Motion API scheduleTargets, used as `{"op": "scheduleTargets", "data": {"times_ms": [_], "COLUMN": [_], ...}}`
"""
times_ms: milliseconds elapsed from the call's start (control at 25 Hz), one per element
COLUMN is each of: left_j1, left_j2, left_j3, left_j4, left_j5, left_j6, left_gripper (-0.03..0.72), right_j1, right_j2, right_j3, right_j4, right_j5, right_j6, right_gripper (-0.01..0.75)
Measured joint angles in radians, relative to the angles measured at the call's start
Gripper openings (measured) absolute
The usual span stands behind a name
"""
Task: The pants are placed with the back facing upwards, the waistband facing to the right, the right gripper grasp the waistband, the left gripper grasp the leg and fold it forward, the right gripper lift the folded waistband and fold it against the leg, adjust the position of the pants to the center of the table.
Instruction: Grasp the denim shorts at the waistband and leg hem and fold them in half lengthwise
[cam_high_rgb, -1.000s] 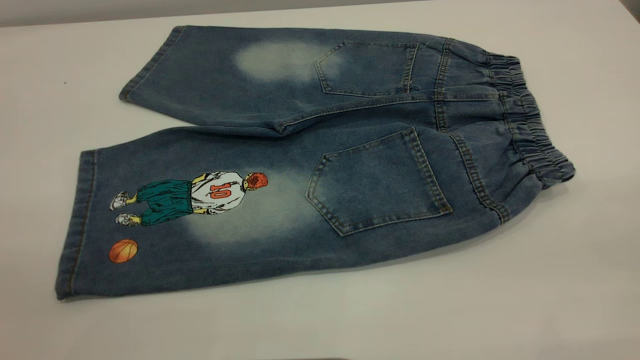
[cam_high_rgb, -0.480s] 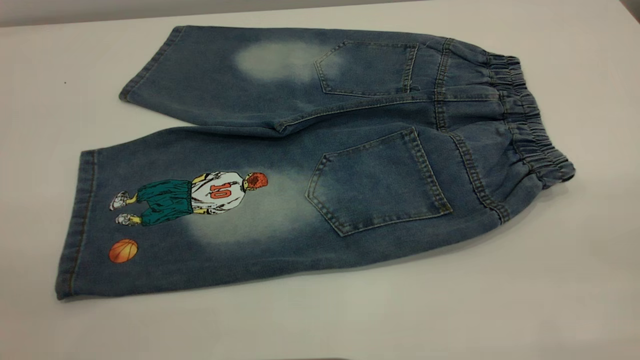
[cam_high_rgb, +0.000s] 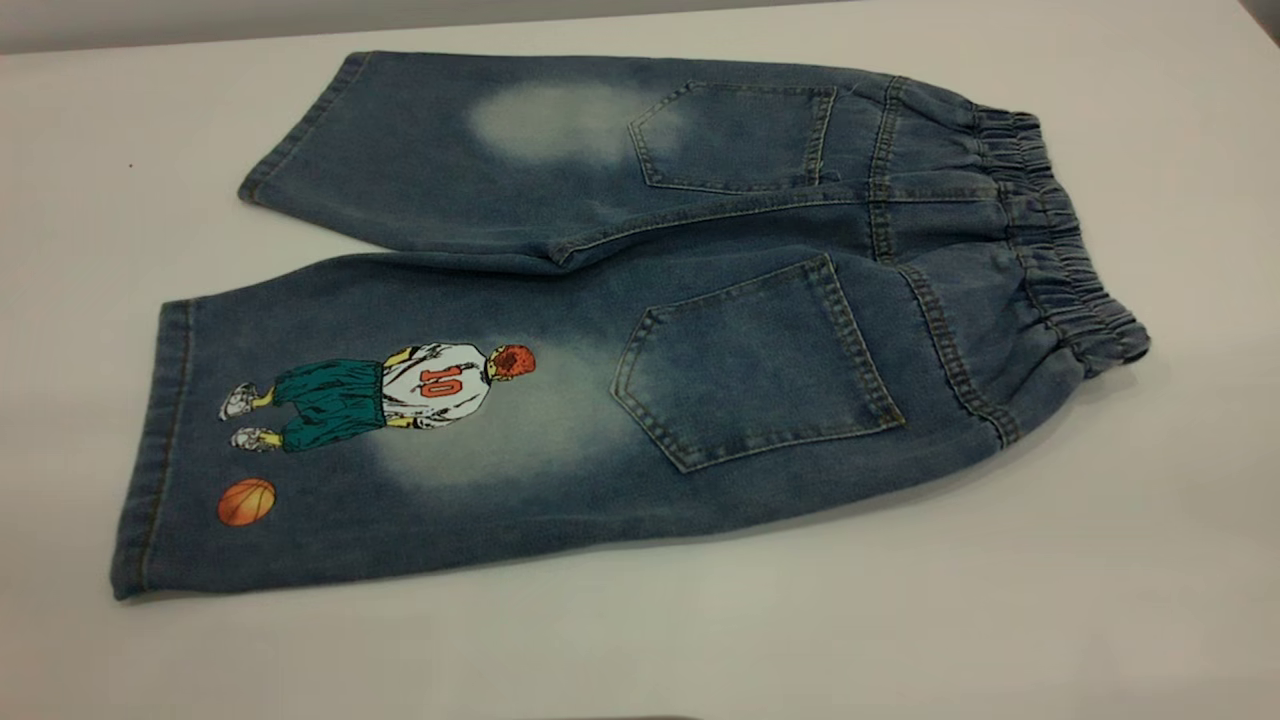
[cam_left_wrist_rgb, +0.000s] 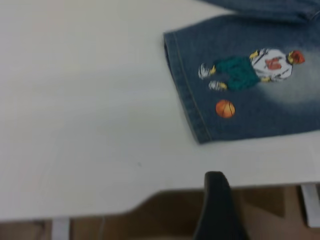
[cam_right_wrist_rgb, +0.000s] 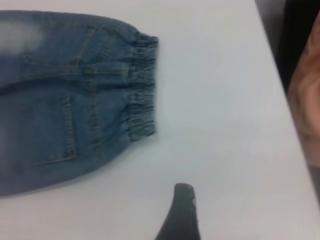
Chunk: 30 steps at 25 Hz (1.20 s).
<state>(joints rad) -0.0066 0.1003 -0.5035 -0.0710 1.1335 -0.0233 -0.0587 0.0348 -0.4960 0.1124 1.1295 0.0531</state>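
ok, the pants (cam_high_rgb: 640, 310) lie flat on the table (cam_high_rgb: 1150, 560), back side up, both patch pockets showing; the waistband (cam_high_rgb: 1050, 240) points right, the leg (cam_high_rgb: 380, 450) with the number 10 player and the orange basketball (cam_high_rgb: 246, 501) is the near one at left; nothing is touching the fabric. only one dark fingertip of the left gripper (cam_left_wrist_rgb: 217, 200) shows, at the table edge near the leg hem, apart from it; same for the right gripper (cam_right_wrist_rgb: 182, 210), over bare table near the waistband; can't tell the state of either.
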Motion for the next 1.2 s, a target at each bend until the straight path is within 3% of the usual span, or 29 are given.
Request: {"op": "scheduleTargets", "data": {"times_ms": [280,480,680,840,1200], "left_j1": [0.0,0.0,0.0,0.0,0.0], "left_j2": [0.367,0.644,0.87,1.006,1.203], "left_j3": [-0.039,-0.042,-0.042,-0.042,-0.043], "left_j4": [-0.017,-0.073,-0.114,-0.198,-0.394], "left_j5": [-0.203,-0.398,-0.601,-0.722,-0.788], "left_j6": [-0.036,-0.034,0.007,0.091,0.338], "left_gripper": [0.442,0.442,0.442,0.442,0.442], "right_j1": [0.0,0.0,0.0,0.0,0.0], "right_j2": [0.281,0.575,0.857,1.093,1.564], "right_j3": [-0.067,-0.067,-0.067,-0.068,-0.074], "right_j4": [0.093,0.235,0.452,0.692,1.198], "right_j5": [-0.098,-0.249,-0.396,-0.423,-0.51], "right_j6": [-0.074,-0.15,-0.304,-0.498,-0.94], "right_gripper": [0.57,0.57,0.57,0.57,0.57]}}
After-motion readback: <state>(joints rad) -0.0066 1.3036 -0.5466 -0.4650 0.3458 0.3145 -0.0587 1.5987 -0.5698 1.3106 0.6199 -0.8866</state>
